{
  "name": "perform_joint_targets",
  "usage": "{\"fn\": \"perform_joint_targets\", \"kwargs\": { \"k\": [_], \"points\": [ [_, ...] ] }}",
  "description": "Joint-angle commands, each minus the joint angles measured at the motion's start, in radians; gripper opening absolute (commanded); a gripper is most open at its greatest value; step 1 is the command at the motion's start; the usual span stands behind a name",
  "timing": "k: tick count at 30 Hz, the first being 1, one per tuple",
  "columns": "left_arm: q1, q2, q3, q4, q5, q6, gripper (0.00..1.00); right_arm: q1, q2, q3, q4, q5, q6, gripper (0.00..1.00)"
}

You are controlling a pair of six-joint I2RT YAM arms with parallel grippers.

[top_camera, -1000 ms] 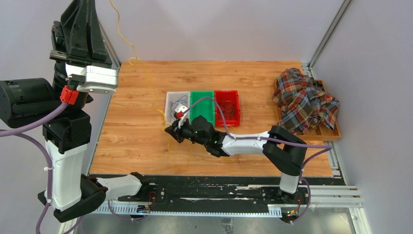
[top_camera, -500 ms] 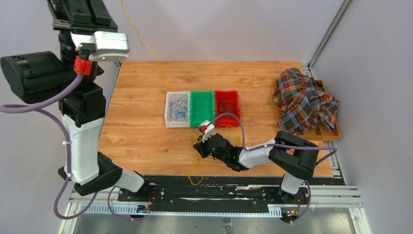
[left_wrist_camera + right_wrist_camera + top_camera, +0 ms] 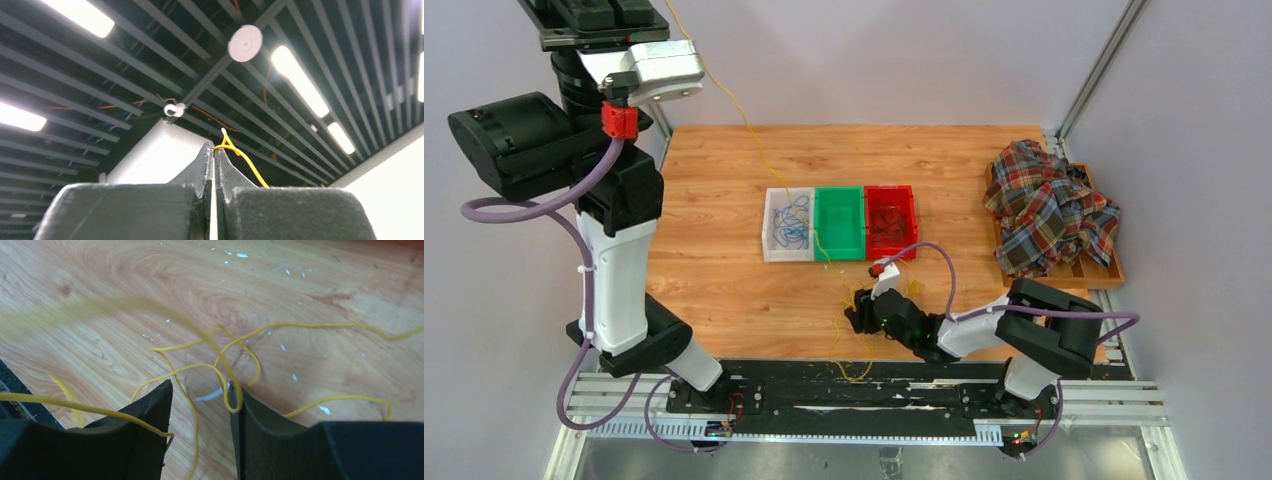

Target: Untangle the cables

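My left gripper (image 3: 214, 146) is shut on the end of a thin yellow cable (image 3: 245, 159) and is raised high at the top left; its fingertips are cut off by the top edge of the top view. The yellow cable (image 3: 754, 140) runs from there down across the table to loops near the front edge (image 3: 849, 350). My right gripper (image 3: 856, 315) is low over the table front. In the right wrist view it is open (image 3: 200, 390), with loops of the yellow cable (image 3: 210, 367) lying between and around the fingers. Blue cables (image 3: 794, 220) lie in the clear bin.
Three bins stand mid-table: clear (image 3: 770, 236), green (image 3: 840, 222) and red (image 3: 890, 218), the red one holding dark cable. A plaid cloth (image 3: 1049, 205) lies on a wooden tray at the right. The black rail (image 3: 854, 385) runs along the front edge.
My right gripper has moved from beside the clear bin back toward the front right, dragging yellow cable loops with it. My left arm has risen with the cable's end.
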Motion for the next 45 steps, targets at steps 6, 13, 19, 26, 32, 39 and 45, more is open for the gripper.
{"fn": "perform_joint_targets", "kwargs": {
  "k": [6, 13, 19, 26, 32, 39, 45],
  "points": [
    [0.005, -0.035, 0.034, 0.036, -0.135, -0.061, 0.01, -0.019, -0.252, -0.158, 0.01, 0.127, 0.097, 0.63],
    [0.006, -0.163, -0.138, -0.184, -0.247, -0.289, 0.01, -0.02, -0.588, -0.128, -0.201, 0.043, -0.128, 0.76],
    [0.006, -0.32, -0.479, -0.414, -0.216, -0.495, 0.01, -0.021, -0.735, -0.042, -0.29, -0.092, -0.333, 0.75],
    [0.006, -0.352, -0.55, -0.417, -0.172, -0.56, 0.01, -0.021, -0.636, 0.145, -0.304, -0.351, -0.497, 0.77],
    [0.006, -0.37, -0.542, -0.426, -0.154, -0.566, 0.01, -0.021, -0.398, 0.302, -0.161, -0.461, -0.502, 0.77],
    [0.006, -0.389, -0.541, -0.423, -0.137, -0.582, 0.01, -0.025, -0.098, 0.494, -0.08, -0.36, -0.537, 0.74],
    [0.006, -0.383, -0.51, -0.42, -0.124, -0.586, 0.0, -0.078, 0.034, 0.623, -0.069, -0.298, -0.571, 0.7]
  ]
}}
